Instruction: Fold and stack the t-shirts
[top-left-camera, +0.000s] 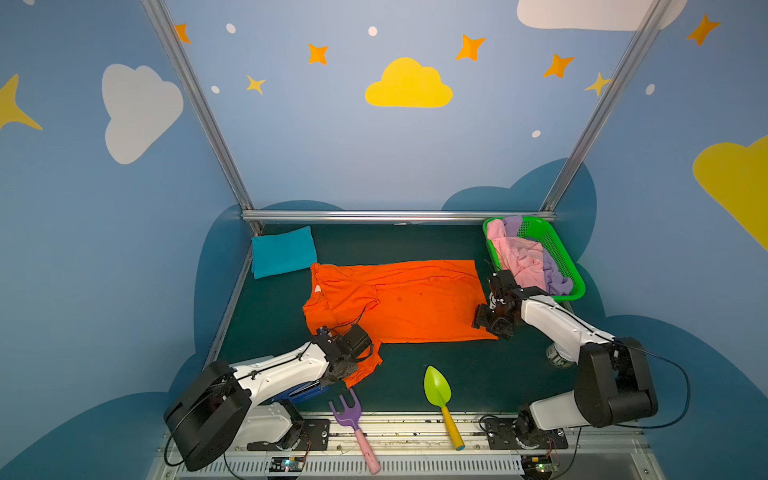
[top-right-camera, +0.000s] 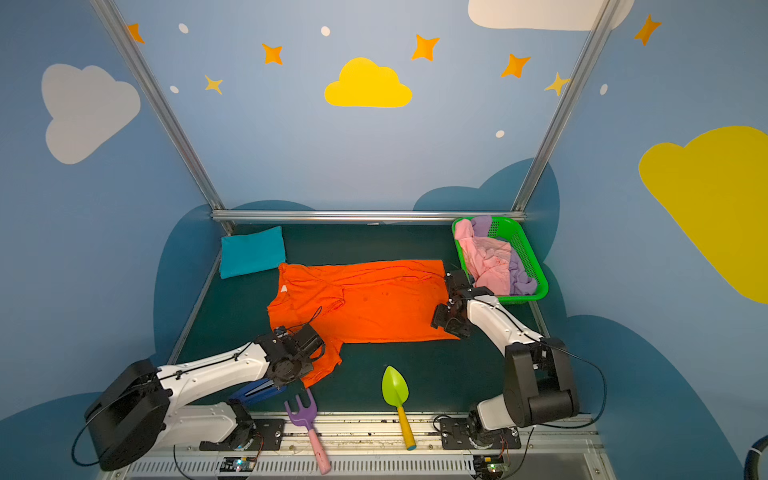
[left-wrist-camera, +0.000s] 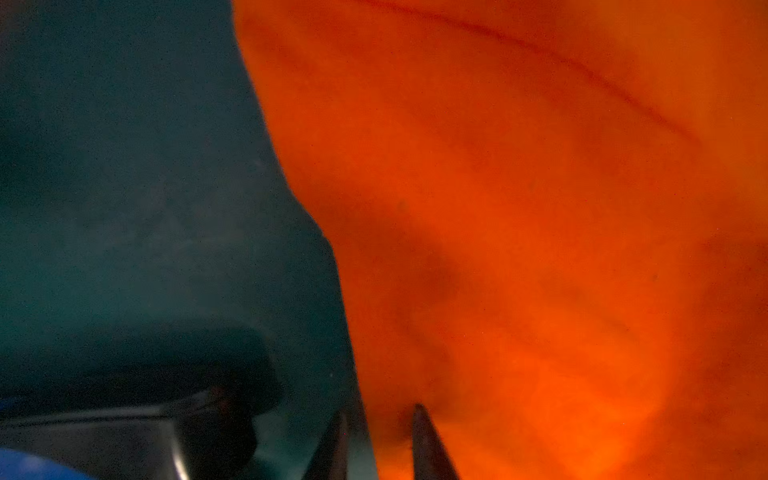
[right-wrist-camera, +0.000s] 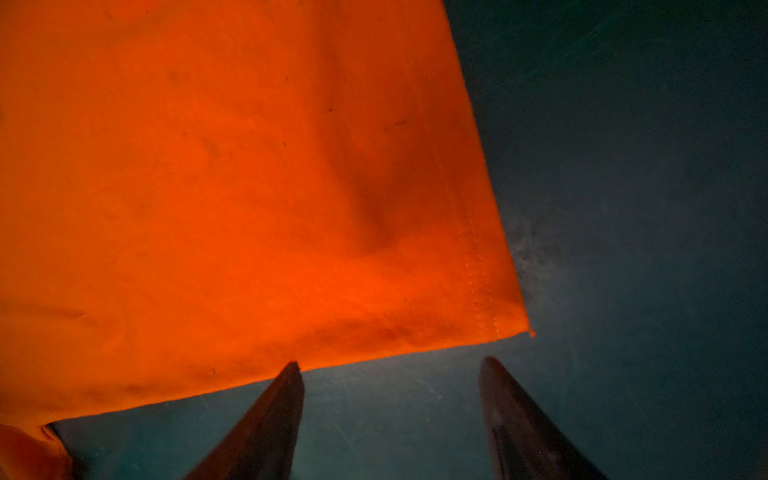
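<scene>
So, shirts: four in all, one of each colour.
Orange shirt (top-left-camera: 407, 303): spread on the middle of the mat (top-left-camera: 415, 374), neck to the left and hem to the right. A fold of cloth lies across the chest, and the near-left sleeve is partly hidden under the left arm.
Teal shirt (top-left-camera: 283, 251): folded into a small rectangle in the mat's far-left corner, just beside the orange shirt's collar.
Pink shirt (top-left-camera: 523, 257): crumpled in the basket (top-left-camera: 557, 245).
Lilac shirt (top-left-camera: 557, 276): also in the basket, showing only at the far end and the near-right side.
Basket: one, green, with mesh walls, at the far right.
Label (top-left-camera: 318, 289): one white tag at the orange neck, too small to read.
Left gripper (left-wrist-camera: 378, 415): tips stand narrow over the sleeve's edge, one over cloth and one over mat. Whether they pinch it I cannot tell, as the view is blurred.
Right gripper (right-wrist-camera: 390, 363): wide and holding nothing, over bare mat at the hem's near corner, with one tip at the cloth's edge.
Toys: two at the near edge, a purple rake (top-left-camera: 353, 424) with a pink handle and a green spade (top-left-camera: 438, 388) with a yellow handle.
Hard to make out: one blue thing (top-left-camera: 307, 390) under the left arm and one pale round thing (top-left-camera: 557, 355) behind the right arm, both mostly hidden.
</scene>
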